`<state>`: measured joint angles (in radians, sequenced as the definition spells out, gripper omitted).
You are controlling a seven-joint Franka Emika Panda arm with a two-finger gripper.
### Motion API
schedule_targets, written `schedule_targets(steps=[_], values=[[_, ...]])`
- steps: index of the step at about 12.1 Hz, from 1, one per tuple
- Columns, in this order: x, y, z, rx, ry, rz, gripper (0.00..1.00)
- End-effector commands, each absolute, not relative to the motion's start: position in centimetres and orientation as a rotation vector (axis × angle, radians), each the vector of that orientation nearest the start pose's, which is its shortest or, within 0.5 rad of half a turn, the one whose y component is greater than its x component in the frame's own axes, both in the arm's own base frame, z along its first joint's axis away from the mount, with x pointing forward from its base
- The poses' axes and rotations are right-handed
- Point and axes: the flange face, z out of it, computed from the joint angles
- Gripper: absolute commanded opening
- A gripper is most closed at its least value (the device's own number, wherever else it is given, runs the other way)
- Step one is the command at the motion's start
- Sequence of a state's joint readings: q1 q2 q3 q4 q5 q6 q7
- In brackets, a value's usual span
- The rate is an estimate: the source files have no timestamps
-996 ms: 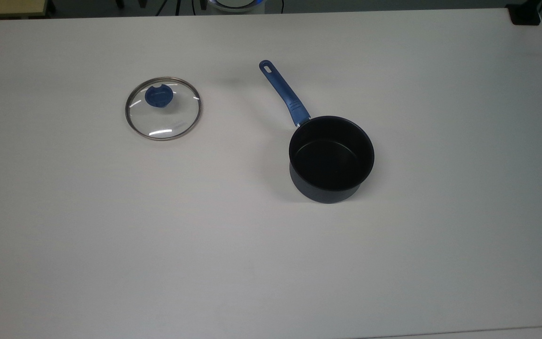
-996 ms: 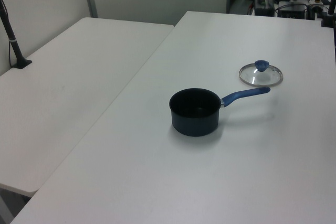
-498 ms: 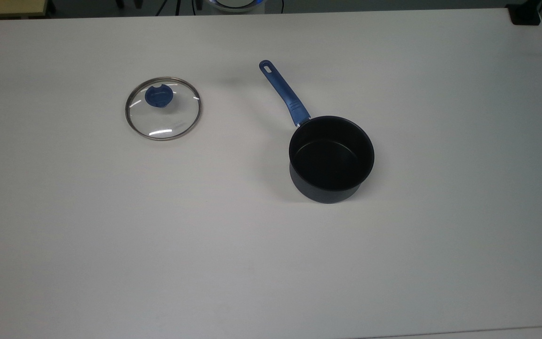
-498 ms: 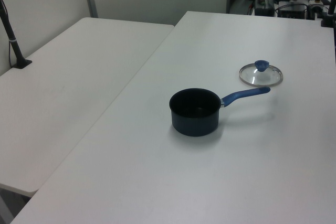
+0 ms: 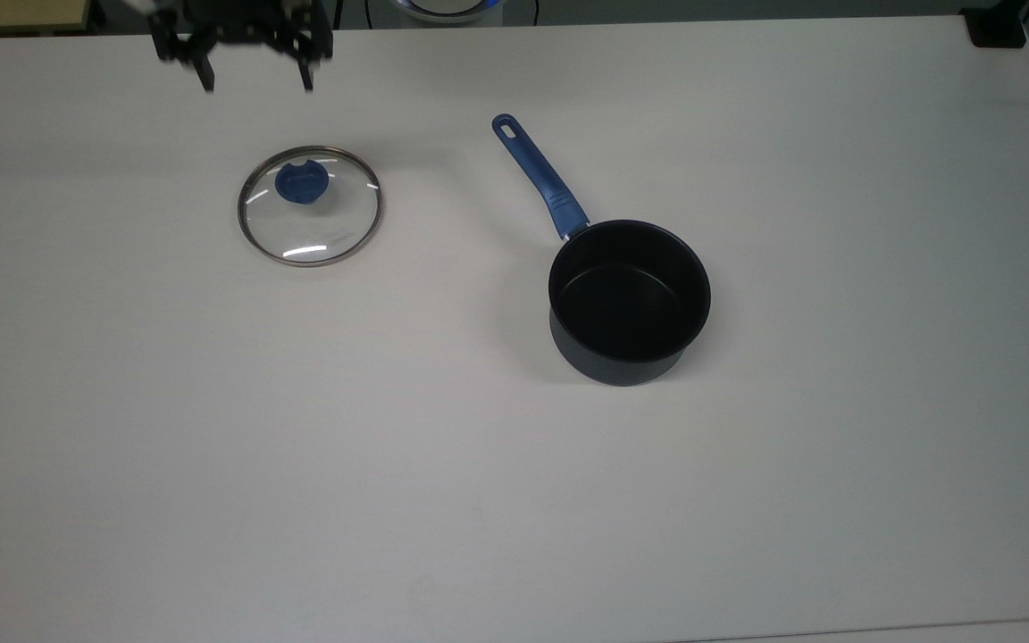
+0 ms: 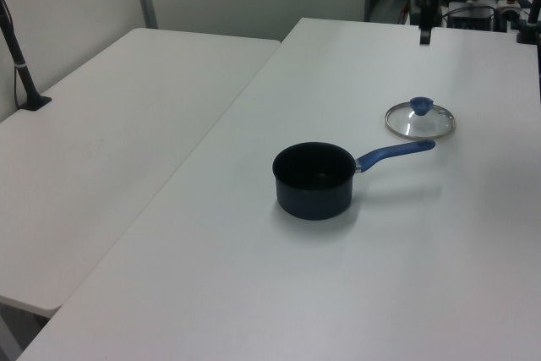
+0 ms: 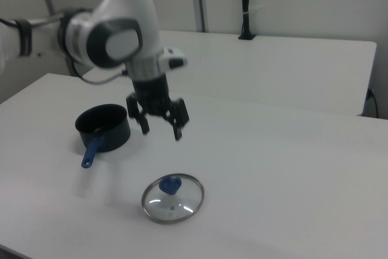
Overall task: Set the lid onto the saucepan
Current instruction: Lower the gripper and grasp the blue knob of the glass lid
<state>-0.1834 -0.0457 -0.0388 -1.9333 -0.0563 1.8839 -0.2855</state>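
Gripper [image 5: 251, 82] cut off by the top view's upper edge: two dark fingers and part of the body show, motion-blurred, arm above out of frame. Left view, the gripper [image 6: 424, 31] reduced to a thin dark vertical shape at the upper edge, fingers overlapping, gap unreadable. Right view, the arm [image 7: 73, 37] runs off the left edge, base out of frame. Lettering on the lid [image 5: 310, 206] too small to read. Saucepan [image 7: 103, 128] handle crosses the near wall in the right view. Round white-blue object [image 5: 447, 7] clipped by the top view's upper edge, identity unclear.
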Motion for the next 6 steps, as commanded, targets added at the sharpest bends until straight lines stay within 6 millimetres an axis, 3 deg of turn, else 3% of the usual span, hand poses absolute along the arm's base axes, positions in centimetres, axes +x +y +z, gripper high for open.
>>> schedule_targets(steps=[1, 3, 6], values=[[52.4, -12.1, 42.5, -3.196, -0.097, 0.016, 1.00], [52.7, -12.1, 39.0, -3.193, -0.053, 0.048, 1.00], [52.8, -12.2, 35.7, -3.194, -0.064, 0.069, 1.00]])
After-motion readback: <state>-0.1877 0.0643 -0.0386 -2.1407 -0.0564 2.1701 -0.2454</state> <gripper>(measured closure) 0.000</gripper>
